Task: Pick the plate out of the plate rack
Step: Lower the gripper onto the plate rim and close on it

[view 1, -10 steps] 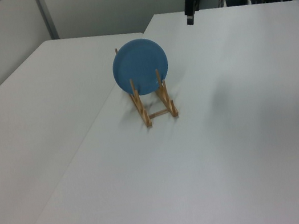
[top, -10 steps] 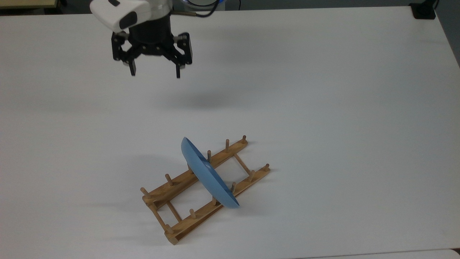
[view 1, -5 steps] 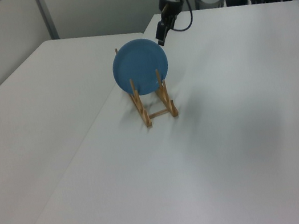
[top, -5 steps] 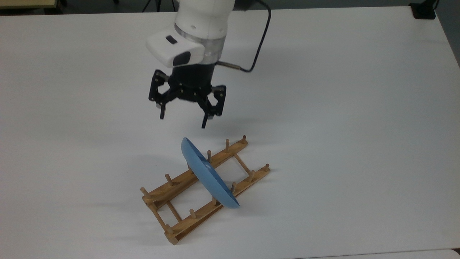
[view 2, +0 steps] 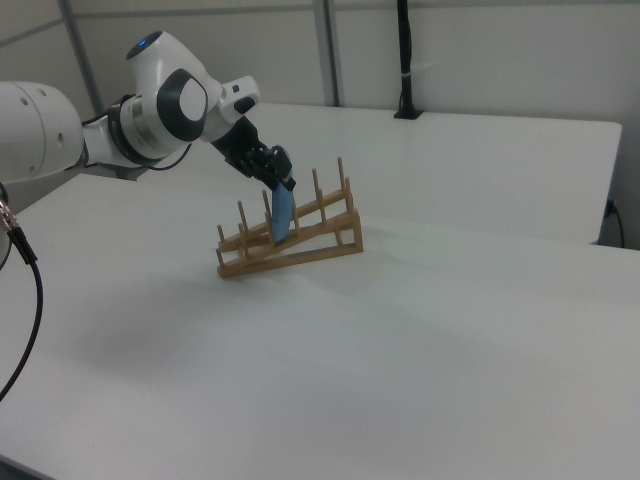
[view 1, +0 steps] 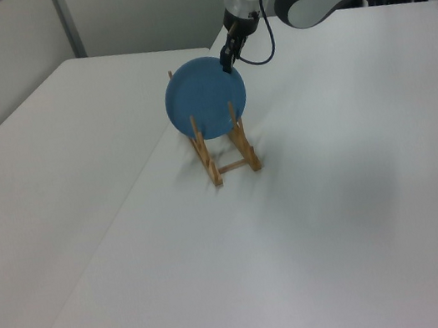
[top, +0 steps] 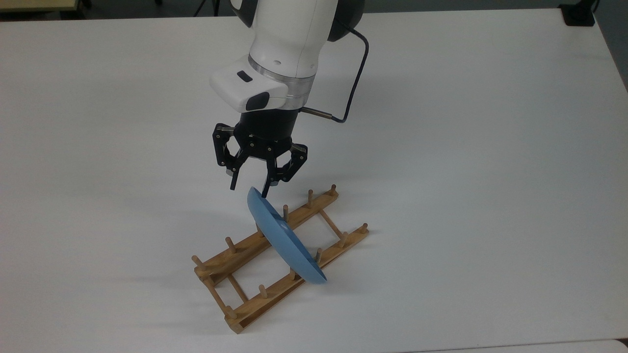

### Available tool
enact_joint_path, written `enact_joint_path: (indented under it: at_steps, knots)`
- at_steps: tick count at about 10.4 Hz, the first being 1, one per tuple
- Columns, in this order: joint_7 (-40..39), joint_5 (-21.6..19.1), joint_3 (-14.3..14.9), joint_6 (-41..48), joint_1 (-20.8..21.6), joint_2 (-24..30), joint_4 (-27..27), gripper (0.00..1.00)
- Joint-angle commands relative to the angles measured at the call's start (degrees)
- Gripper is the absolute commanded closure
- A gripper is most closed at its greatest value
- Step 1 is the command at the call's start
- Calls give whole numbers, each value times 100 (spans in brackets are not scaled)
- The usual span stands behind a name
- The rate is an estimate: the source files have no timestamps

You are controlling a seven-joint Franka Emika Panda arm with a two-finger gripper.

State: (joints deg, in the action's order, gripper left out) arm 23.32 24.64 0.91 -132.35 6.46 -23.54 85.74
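The round, shallow, plain light-blue plate [top: 284, 237] stands on edge in the low light-brown wooden plate rack [top: 255, 274], slotted between upright pegs near the rack's middle and leaning slightly. In the left view its smooth, matte face [view 1: 206, 97] is a full disc with a raised rim; in the top view it shows as a thin curved sliver running from 11 o'clock to 5 o'clock across both rails.

The black two-finger gripper [top: 249, 189] hangs at the plate's upper edge, at the plate's 12 o'clock in the top view, its fingers spread apart with one fingertip [top: 265, 192] just beside the rim (whether it touches the rim I cannot tell). The white arm [top: 287, 44] comes down from 12 o'clock.

The rack sits diagonally on the white, smooth table [top: 490, 171], two parallel rails joined by thin crossbars. The table's far edge lies at 12 o'clock in the top view, well apart from the rack; bare surface spreads toward 3 and 9 o'clock.
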Motion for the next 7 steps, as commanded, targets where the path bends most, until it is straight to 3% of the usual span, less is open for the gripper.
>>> enact_joint_path:
  at_steps: [1,5,7]
  knots:
    - [182,164,41,-98,57,-55,-75,62]
    - [173,234,41,-107,66,-55,-67,88]
    - [155,260,41,-116,57,-99,-67,95]
